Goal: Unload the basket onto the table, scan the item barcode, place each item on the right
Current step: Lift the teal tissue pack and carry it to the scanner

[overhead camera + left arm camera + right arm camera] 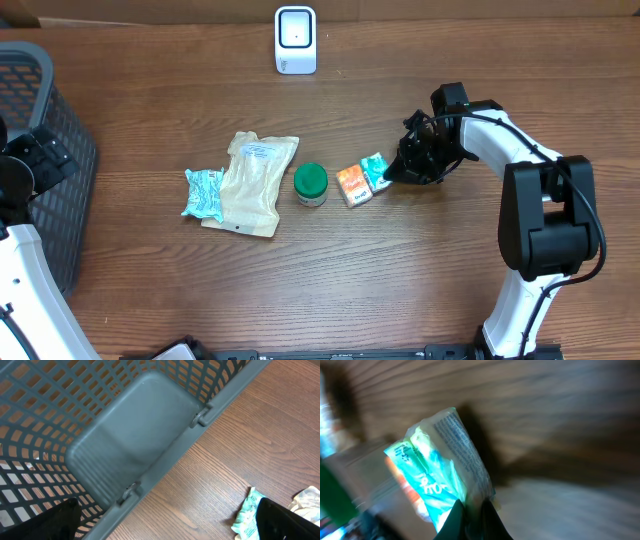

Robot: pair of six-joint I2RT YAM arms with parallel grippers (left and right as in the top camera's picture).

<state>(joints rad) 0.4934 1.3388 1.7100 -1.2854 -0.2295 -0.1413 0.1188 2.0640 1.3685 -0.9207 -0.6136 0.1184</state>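
Two grippers, your right gripper [470, 521] clamped on the teal packet [445, 475] corner, your left gripper [167, 522] spread wide by the basket [125, 435] rim.

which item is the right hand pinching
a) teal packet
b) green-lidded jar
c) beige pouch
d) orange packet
a: in the right wrist view the right hand is shut on the lower edge of the teal packet, and from overhead it sits right at that packet, beside the orange packet.
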